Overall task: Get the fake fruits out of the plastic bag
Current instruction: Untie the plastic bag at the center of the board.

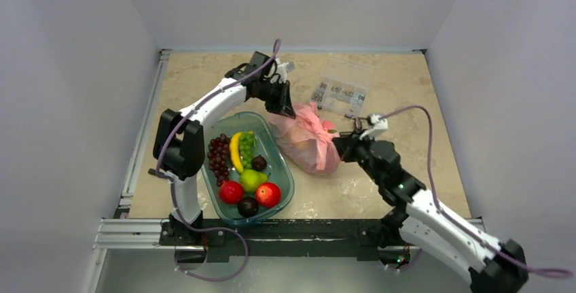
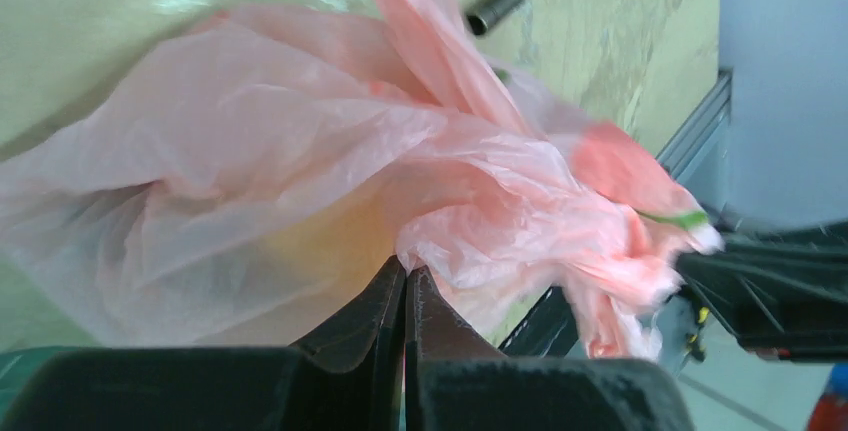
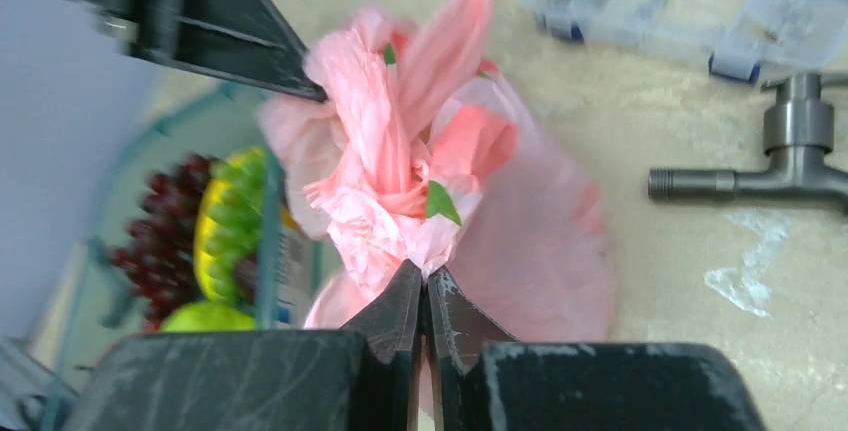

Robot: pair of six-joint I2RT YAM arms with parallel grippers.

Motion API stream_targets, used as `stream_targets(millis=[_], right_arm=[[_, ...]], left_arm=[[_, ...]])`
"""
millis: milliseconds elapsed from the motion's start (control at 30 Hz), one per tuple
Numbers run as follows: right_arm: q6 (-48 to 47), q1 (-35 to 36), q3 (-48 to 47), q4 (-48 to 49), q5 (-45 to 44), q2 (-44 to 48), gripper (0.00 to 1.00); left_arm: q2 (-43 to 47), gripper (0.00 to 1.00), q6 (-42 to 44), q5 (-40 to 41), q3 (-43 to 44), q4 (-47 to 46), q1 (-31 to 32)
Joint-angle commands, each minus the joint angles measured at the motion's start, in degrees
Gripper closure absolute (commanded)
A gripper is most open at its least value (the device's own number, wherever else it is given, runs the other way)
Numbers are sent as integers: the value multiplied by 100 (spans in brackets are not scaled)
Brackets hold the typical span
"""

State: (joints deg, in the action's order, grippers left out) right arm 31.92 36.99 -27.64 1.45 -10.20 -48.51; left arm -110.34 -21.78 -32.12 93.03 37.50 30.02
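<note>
The pink plastic bag (image 1: 306, 141) lies bunched on the table right of the tray. Its twisted handles stand up in the right wrist view (image 3: 400, 151). My left gripper (image 1: 284, 111) is shut on a fold of the bag (image 2: 300, 151) at its far left end. My right gripper (image 1: 337, 145) is shut on the bag's bunched neck (image 3: 425, 251) at its right end. The fake fruits are hidden inside the bag. Only a yellowish and reddish glow shows through the plastic in the left wrist view.
A teal tray (image 1: 282, 191) left of the bag holds purple and green grapes, a banana, a pear, apples and plums. A clear flat packet of metal parts (image 1: 343, 88) lies behind the bag. A metal T-shaped fitting (image 3: 790, 166) lies to the right.
</note>
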Motion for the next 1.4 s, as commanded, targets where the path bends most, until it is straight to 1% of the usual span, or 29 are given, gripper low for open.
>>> stream_targets(millis=[0,67,133,267,300,333,400,467,500,533,567,667,733,800,867,933,967,1100,1200,1267,1367], right_arm=[[514,-12,983,1190,-495,1651,100],[531,-8,1047,1040,-471,1761,100],[416,-8,874,723,-489,1534,100],[-164,-8,229,19,-500,995,100],[-308,-8,45,-192,-506,885,99],[-474,-8,-214,-405,-553,787,97],[-873,-8,-548,-701,-682,636,82],[-1194,-8,-927,-998,-708,457,64],[-1380,-12,-1143,-1154,-692,341,50],[-1572,-13,-1327,-1274,-615,207,41],[-1797,-10,-1561,-1479,-510,-13,37],[-2388,28,-2272,-1960,-250,-533,31],[-2675,72,-2623,-2121,-39,-841,30],[-2808,227,-3049,-2496,-169,-1267,31],[-2840,432,-3480,-2885,-603,-1699,34],[-2848,741,-3782,-3282,-1123,-2116,41],[-2864,958,-3878,-3400,-1432,-2334,43],[-2851,1632,-4123,-3623,-2358,-2808,44],[-2903,1913,-4202,-3693,-3170,-3190,46],[-2881,2056,-4315,-3891,-3693,-3516,48],[-2811,2208,-4528,-4197,-4236,-4002,53]], left_arm=[[229,100,-482,-254,-68,-474,-654],[182,100,-520,-374,-60,-491,-690],[153,100,-628,-566,-93,-623,-674],[163,100,-589,-543,-117,-641,-574],[144,100,-541,-495,-92,-583,-543],[118,100,-495,-469,-58,-532,-522],[82,100,-476,-485,-17,-483,-500],[77,100,-478,-512,-7,-485,-472],[81,100,-472,-520,2,-469,-459],[96,100,-464,-523,12,-453,-452],[112,100,-453,-523,16,-446,-439],[172,100,-442,-516,21,-438,-423],[205,100,-418,-485,22,-428,-411],[207,100,-377,-445,28,-403,-399],[186,100,-334,-417,50,-352,-385],[165,100,-314,-409,72,-332,-375],[155,100,-314,-409,74,-323,-374],[122,100,-309,-411,83,-320,-370],[132,100,-309,-421,83,-317,-366],[146,100,-309,-427,83,-315,-365],[165,100,-300,-435,83,-314,-357]])
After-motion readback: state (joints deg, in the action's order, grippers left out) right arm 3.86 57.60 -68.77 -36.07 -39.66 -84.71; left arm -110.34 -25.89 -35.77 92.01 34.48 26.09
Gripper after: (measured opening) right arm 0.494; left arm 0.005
